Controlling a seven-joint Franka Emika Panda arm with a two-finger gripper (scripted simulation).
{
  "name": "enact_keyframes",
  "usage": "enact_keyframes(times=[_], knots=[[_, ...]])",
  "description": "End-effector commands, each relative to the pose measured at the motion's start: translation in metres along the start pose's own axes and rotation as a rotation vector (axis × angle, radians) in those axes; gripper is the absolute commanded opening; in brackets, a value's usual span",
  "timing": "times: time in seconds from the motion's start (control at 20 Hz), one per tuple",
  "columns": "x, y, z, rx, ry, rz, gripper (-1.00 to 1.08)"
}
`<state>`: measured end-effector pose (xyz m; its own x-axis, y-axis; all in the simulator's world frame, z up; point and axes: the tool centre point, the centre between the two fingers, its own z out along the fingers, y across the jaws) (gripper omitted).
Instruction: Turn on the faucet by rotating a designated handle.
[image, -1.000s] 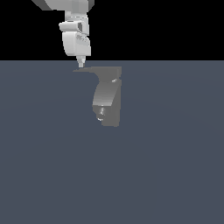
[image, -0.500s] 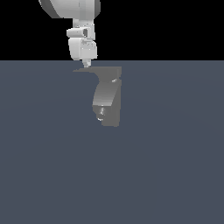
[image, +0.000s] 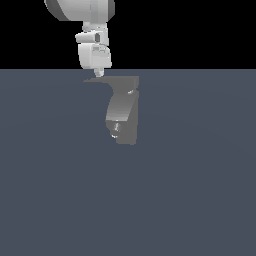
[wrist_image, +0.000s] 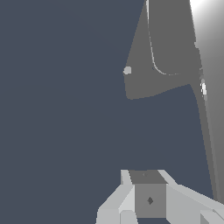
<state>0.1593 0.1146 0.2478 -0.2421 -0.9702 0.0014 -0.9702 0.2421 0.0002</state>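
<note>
Exterior view: faucet (image: 122, 112) upright on the grey bench (image: 200, 190), a little toward the view's left and near the bench's far edge. Handle (image: 102, 80) sticking out flat from the top toward the view's left, thin, tapering to a point. Likely rigid and hinged at the body, so probably swings with a sideways push rather than needing a squeeze. Best contact judged to be out near the pointed end, for the longest lever; flat thin edge may let a fingertip slide off, and the body itself looks fixed and heavy, not something to move.

Tool (image: 99, 73) hanging tip-down just above the outer part of the handle, very near it; touching or a hair apart, cannot tell. Fingers appear as one narrow tip, so seemingly drawn together, with nothing between them. Wrist view: fingers of the tool (wrist_image: 148, 199) shown at the bottom, fingertips in sight, handle (wrist_image: 148, 78) and faucet body (wrist_image: 210, 52) ahead.
</note>
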Motion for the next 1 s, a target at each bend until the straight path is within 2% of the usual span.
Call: enact_keyframes(times=[0.0, 0.95], knots=[[0.0, 0.005, 0.0, 0.0, 0.0, 0.0, -1.0], [-0.003, 0.05, 0.0, 0.0, 0.0, 0.0, -1.0]])
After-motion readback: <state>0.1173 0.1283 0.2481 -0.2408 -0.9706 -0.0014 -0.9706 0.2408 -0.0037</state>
